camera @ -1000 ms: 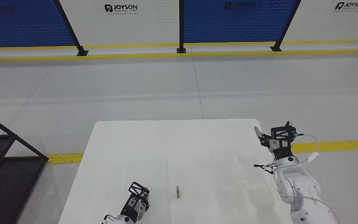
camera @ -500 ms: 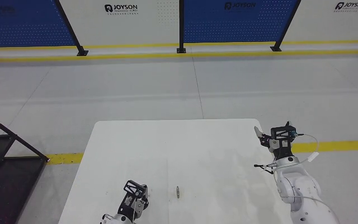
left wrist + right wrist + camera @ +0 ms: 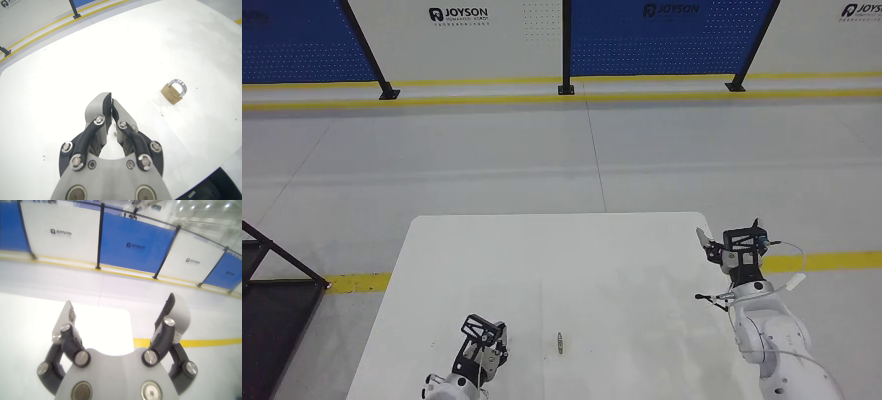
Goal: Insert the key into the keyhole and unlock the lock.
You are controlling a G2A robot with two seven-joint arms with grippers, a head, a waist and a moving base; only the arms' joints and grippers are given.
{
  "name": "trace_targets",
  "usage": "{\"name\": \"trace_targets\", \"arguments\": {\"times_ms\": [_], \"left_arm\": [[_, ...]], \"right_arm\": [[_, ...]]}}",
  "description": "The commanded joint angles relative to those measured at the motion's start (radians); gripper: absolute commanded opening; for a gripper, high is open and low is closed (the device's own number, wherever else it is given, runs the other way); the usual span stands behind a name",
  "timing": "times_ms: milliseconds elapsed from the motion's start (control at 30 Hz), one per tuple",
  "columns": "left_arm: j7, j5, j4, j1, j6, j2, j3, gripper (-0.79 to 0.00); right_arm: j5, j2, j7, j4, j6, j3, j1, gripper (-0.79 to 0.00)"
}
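We see the left claw (image 3: 111,97) pinched shut low over the near part of the white table (image 3: 542,260). Its ribbed pads are closed on the key (image 3: 113,113), which shows as a thin metal edge between them.

This wrist view makes plain what the top view leaves vague. The padlock (image 3: 173,93) has a brass body and a silver shackle arched over it. It lies on the table to the claw's right, near it but apart from it. From above, the same padlock is a small dark sliver close to the table's front edge, and we cannot make out its shape there.

The right claw (image 3: 119,300) is spread wide and holds nothing. It hangs above the table's far right corner, well apart from the padlock. Its wrist view looks past that corner to the grey floor (image 3: 132,289), a yellow line (image 3: 208,342) and a fence (image 3: 132,247) of blue and white panels.

Each panel carries a dark logo with a word beside it and a smaller line beneath. The top view shows the same marks along the fence.
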Motion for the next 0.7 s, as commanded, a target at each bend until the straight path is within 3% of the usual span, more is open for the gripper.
{"name": "trace_targets", "arguments": {"times_ms": [0, 333, 500, 667], "left_arm": [[0.094, -0.025, 0.017, 0.01, -0.033, 0.001, -0.005, -0.785], [0.501, -0.107, 0.133, 0.087, -0.27, 0.022, -0.101, -0.785], [0.588, -0.124, 0.16, 0.106, -0.35, 0.031, -0.147, -0.785], [0.617, -0.135, 0.157, 0.117, -0.374, 0.035, -0.168, -0.785]], "right_arm": [[-0.04, -0.001, -0.009, -0.013, -0.003, -0.02, -0.027, 0.0], [-0.399, 0.001, -0.125, -0.099, -0.067, -0.204, -0.224, 0.0], [-0.505, -0.007, -0.119, -0.1, -0.037, -0.315, -0.247, 0.0], [-0.566, -0.015, -0.118, -0.102, -0.037, -0.417, -0.253, 0.0]]}}
